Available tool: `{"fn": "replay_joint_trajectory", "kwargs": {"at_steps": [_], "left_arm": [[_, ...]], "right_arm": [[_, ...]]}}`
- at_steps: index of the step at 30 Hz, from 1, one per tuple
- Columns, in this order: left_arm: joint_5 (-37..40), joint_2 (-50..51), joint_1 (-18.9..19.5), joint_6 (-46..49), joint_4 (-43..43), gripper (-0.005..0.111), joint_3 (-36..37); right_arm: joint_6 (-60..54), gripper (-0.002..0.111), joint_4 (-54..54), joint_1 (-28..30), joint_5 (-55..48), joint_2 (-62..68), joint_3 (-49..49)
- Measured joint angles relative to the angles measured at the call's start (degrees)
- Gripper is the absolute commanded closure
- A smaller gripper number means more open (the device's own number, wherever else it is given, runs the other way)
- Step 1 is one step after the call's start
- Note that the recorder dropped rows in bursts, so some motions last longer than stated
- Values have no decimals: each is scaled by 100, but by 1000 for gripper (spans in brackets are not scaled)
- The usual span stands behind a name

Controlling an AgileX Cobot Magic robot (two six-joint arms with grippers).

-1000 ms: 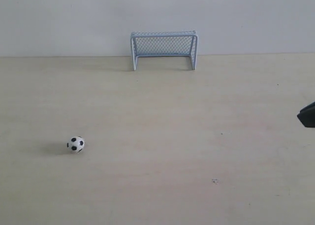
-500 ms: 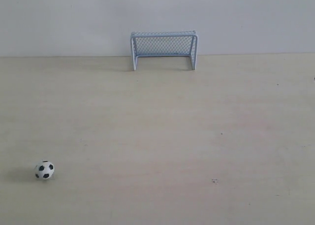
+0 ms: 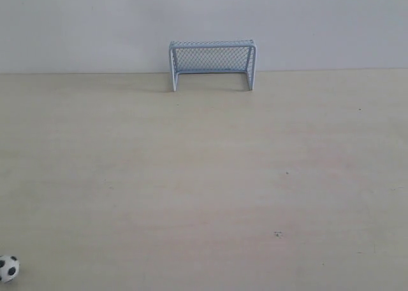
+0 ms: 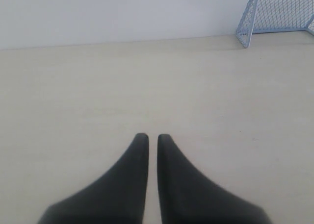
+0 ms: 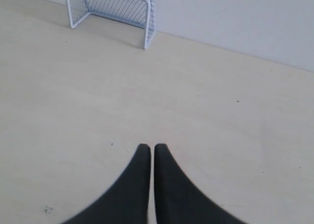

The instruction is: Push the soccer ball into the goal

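The soccer ball (image 3: 8,268), tiny and white with black patches, lies at the lower left corner of the exterior view, far from the goal (image 3: 212,64). The pale blue-white goal with mesh netting stands against the back wall, also seen in the left wrist view (image 4: 278,15) and the right wrist view (image 5: 112,10). Neither arm shows in the exterior view. My left gripper (image 4: 152,137) is shut with nothing between its black fingers, over bare table. My right gripper (image 5: 151,147) is shut and empty too. The ball appears in neither wrist view.
A pale wooden table (image 3: 210,176) runs back to a white wall (image 3: 76,23). A few small dark specks (image 3: 278,234) mark the tabletop. Nothing else stands on it.
The ball has rolled down and to the left, from mid-left of the table to the lower left corner. The dark gripper tip at the right edge has left the exterior view.
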State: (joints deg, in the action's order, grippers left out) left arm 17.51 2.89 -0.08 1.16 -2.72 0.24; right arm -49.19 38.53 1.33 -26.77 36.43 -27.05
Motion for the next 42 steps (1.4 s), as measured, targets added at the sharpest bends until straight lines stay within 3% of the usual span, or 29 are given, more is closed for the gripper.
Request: {"fn": "replay_joint_trajectory", "kwargs": {"at_steps": [15,42], "left_arm": [[0,0,0,0,0,100,0],[0,0,0,0,0,100,0]], "right_arm": [[327,108,138,0,1009,-1327,977],[585,108,531,0,1737,-2712,2394]]}}
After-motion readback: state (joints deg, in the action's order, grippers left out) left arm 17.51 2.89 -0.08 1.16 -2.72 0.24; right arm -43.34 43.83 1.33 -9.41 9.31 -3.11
